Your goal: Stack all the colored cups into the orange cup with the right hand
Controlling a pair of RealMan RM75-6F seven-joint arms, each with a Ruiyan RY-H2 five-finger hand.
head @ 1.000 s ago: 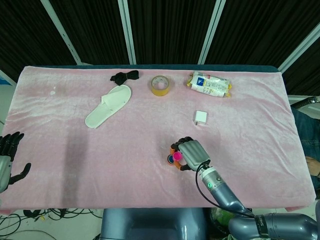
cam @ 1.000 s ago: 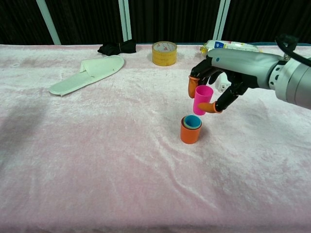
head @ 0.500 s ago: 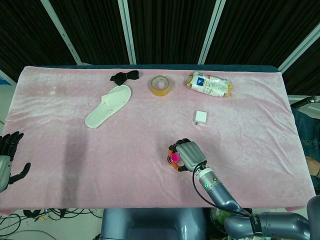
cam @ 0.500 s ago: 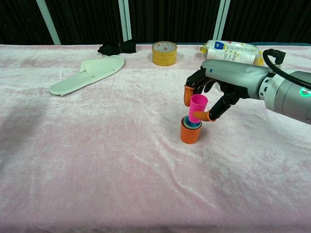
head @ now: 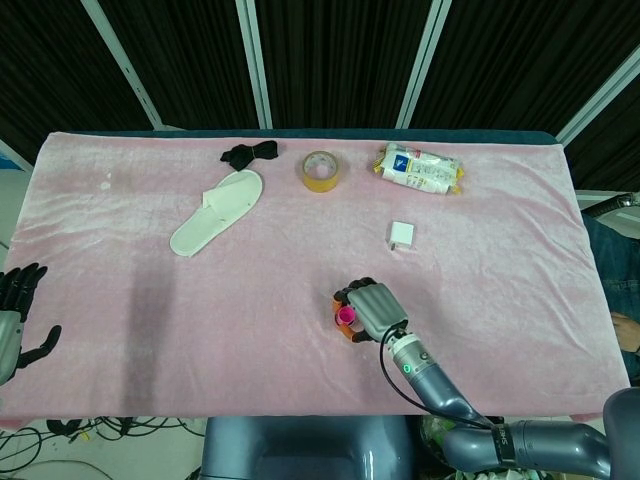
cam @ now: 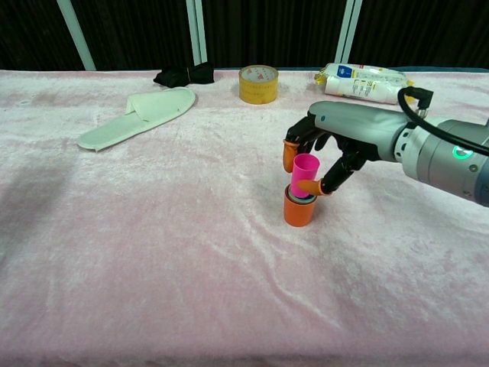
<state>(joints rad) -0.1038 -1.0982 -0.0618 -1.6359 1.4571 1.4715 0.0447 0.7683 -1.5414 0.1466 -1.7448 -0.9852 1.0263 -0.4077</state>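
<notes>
While the right hand (cam: pixel 325 157) pinches the small pink plastic cup (cam: pixel 302 174) (its base entering the orange plastic cup (cam: pixel 299 209) near the table's middle), it should lower straight, then release.

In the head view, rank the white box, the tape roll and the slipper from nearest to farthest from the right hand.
Measured from the right hand:
1. White box, just beyond it, slightly to the right.
2. Tape roll, farther back near the far edge.
3. Slipper, well off to the left.
</notes>
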